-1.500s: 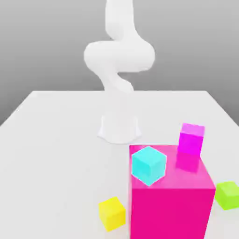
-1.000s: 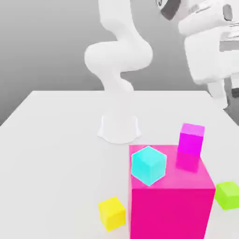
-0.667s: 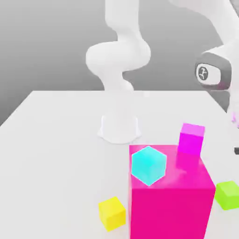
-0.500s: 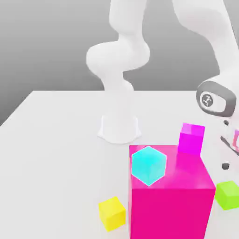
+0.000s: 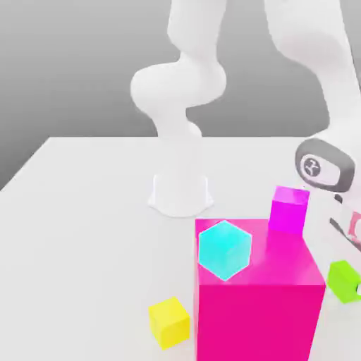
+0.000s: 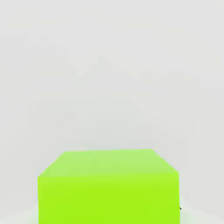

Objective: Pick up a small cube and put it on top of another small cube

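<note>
1. the green cube (image 5: 344, 281) is at the exterior view's right edge, just beside the big magenta block (image 5: 259, 321); whether it touches the counter (image 5: 92, 261) or hangs a little above it, i cannot tell.
2. the tool (image 6: 109, 212) is pinching the green cube, its two fingers closed on opposite sides. in the hand view the cube sits between them, with one face toward the camera and a paler face sloping away behind it.
3. the robot arm (image 5: 310, 42) arches over from the exterior view's top and comes down at the right, its grey-ringed wrist above the green cube.
4. the purple cube (image 5: 288, 211) is at the far right part of the magenta block's top, as the exterior view has it, apart from the green one.
5. the cyan cube (image 5: 225, 250) is over the left part of that same top, turned so that a corner points toward the camera; a pale outline runs around it.
6. the yellow cube (image 5: 169, 323) lies on the counter near the block's left side in the exterior view, turned at an angle.
7. the white arm base (image 5: 180, 194) stands farther back on the pale counter, well apart from the cubes.
</note>
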Robot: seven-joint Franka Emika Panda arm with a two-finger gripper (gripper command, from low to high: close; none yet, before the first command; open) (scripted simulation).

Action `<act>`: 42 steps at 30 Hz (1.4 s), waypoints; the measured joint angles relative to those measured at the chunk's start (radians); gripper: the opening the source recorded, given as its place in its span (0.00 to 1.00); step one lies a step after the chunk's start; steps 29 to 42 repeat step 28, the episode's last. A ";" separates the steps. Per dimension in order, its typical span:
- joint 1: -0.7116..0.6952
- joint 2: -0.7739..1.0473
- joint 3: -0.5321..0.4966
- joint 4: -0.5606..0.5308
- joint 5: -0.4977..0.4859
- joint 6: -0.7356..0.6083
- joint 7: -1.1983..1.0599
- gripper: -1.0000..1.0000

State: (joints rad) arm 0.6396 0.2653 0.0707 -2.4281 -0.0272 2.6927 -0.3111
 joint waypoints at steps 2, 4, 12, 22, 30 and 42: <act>-0.017 -0.057 0.011 0.009 0.039 -0.067 -0.034 0.00; -0.032 -0.123 0.007 0.018 0.072 -0.142 -0.054 0.00; -0.122 -0.406 -0.029 0.047 0.071 -0.450 -0.032 0.00; -0.212 -0.591 -0.083 -0.029 0.025 -0.563 0.075 0.00; -0.213 -0.576 -0.084 -0.054 0.025 -0.522 0.076 1.00; -0.213 -0.576 -0.084 -0.054 0.025 -0.522 0.076 1.00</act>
